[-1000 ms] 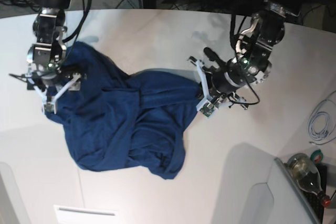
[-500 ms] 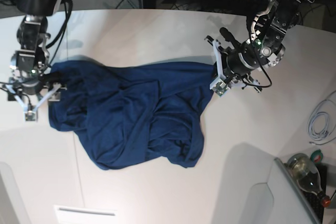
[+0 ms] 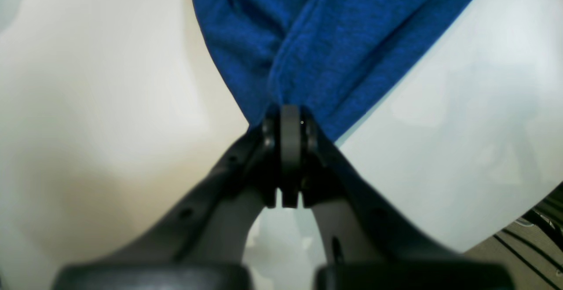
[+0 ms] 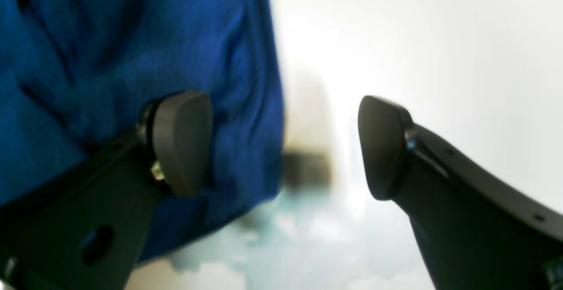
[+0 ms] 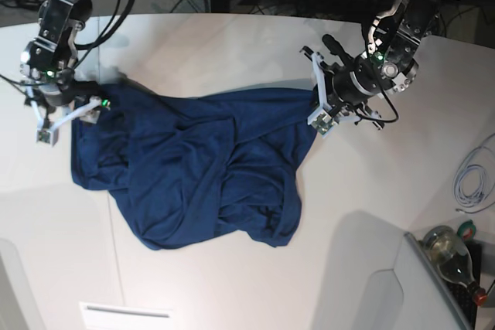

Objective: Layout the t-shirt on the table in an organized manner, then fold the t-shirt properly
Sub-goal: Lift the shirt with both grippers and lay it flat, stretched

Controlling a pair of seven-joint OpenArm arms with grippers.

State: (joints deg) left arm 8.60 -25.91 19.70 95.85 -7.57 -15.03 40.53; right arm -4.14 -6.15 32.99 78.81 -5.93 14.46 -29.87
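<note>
**Left gripper pinches the shirt's corner; right gripper stands wide open at the other edge**

The t-shirt (image 5: 193, 168) lies crumpled on the table (image 5: 371, 191), spread roughly from one arm to the other, with deep folds running through its middle and a rounded bunch of cloth at its near edge.

The left gripper (image 3: 288, 120) — on the right of the base view (image 5: 317, 106) — has its jaws pressed fully together on a gathered corner of the fabric. In the left wrist view the blue cloth fans out from the closed tips, a rolled hem running down into the pinch, and bare white tabletop shows on either side.

The right gripper (image 4: 281, 145) — on the left of the base view (image 5: 66, 113) — has its jaws spread as wide as they go and holds nothing. In the right wrist view one finger (image 4: 180, 140) sits over the shirt's edge, while the other finger (image 4: 382, 147) is over bare table, well clear of the fabric. Whether the first finger touches the cloth cannot be told, as the view is blurred.

Off the table's corner, a coiled white cable (image 5: 472, 179) and a bottle (image 5: 452, 256) are in view.
</note>
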